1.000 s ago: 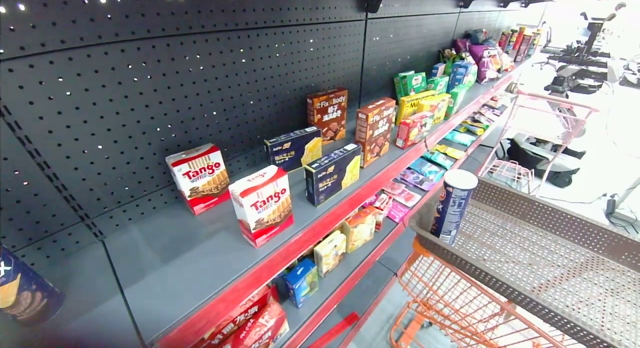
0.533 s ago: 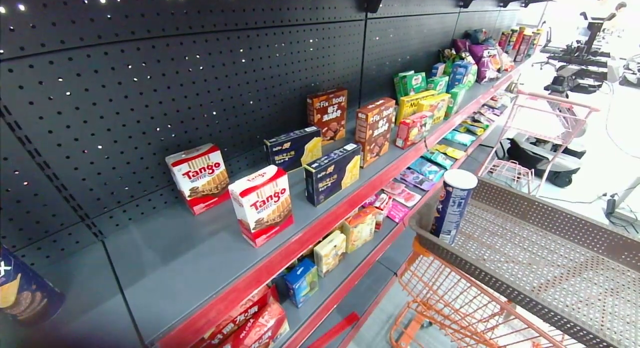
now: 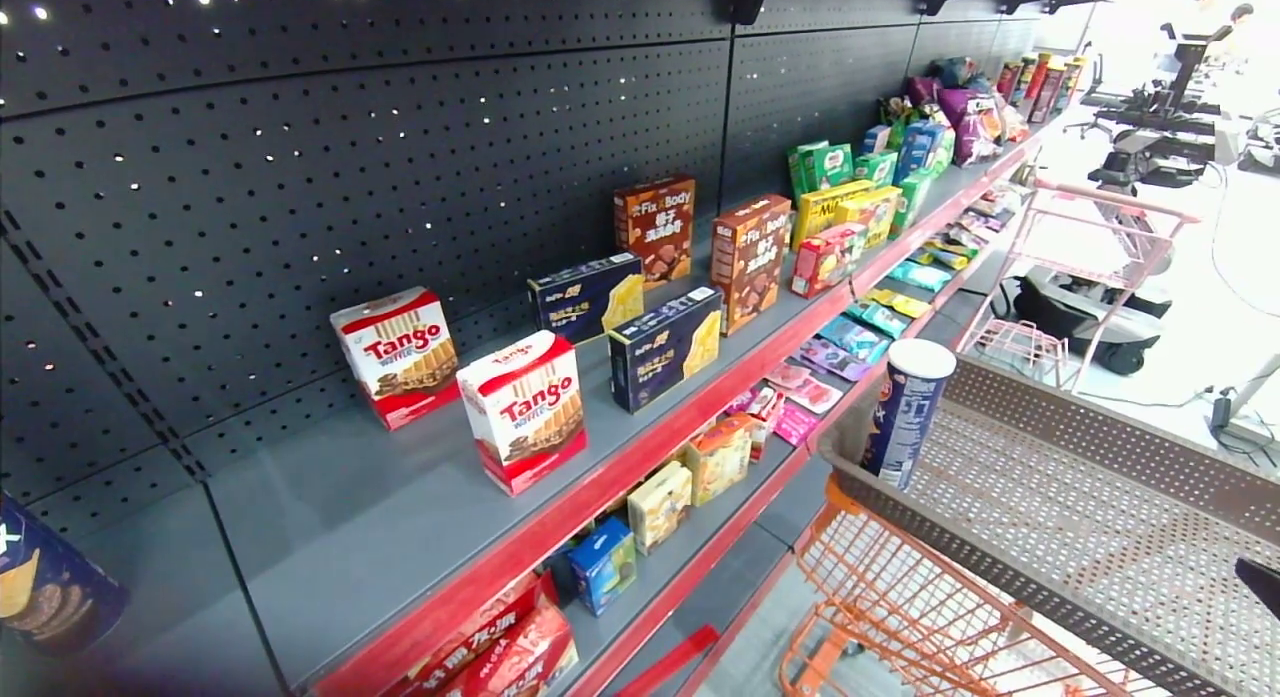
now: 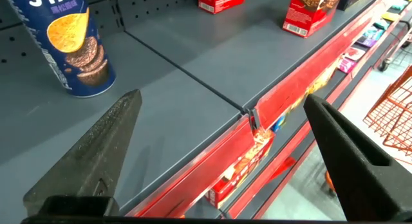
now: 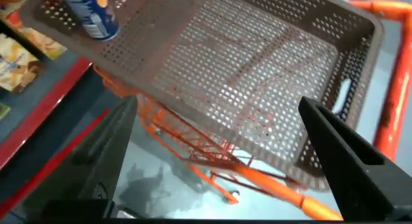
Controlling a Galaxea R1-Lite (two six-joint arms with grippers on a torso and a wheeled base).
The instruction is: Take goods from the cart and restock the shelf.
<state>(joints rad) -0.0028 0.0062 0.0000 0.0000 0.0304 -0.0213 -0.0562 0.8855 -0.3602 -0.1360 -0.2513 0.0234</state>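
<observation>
Standing upright in the corner of the brown perforated basket (image 3: 1080,507) nearest the shelving, a blue canister (image 3: 905,412) with a white lid is the one item of stock on the orange cart (image 3: 900,617), which is parked just beside the red-edged shelf (image 3: 380,507).

The left gripper (image 4: 222,98) hangs over the grey shelf board near its red front lip, its two dark fingers spread wide with nothing between them. A second blue canister (image 4: 71,44), printed with crisps, stands upright on the board near that gripper, at the far left end of the row in the head view.

Farther along the shelf, two red-and-white wafer boxes (image 3: 523,410) stand one behind the other. Two dark blue boxes (image 3: 665,347) come next, then two brown boxes (image 3: 750,262), all upright and apart from one another. Smaller packets (image 3: 660,502) line the lower tier below.

The right gripper (image 5: 219,103) is poised above the basket's near wall and the cart's orange wire frame. Its fingers are parted and empty, and the cart's canister is well apart from it at the opposite corner. A dark shape at the right edge of the head view is probably one tip of this gripper, though too little of it shows to be sure.
</observation>
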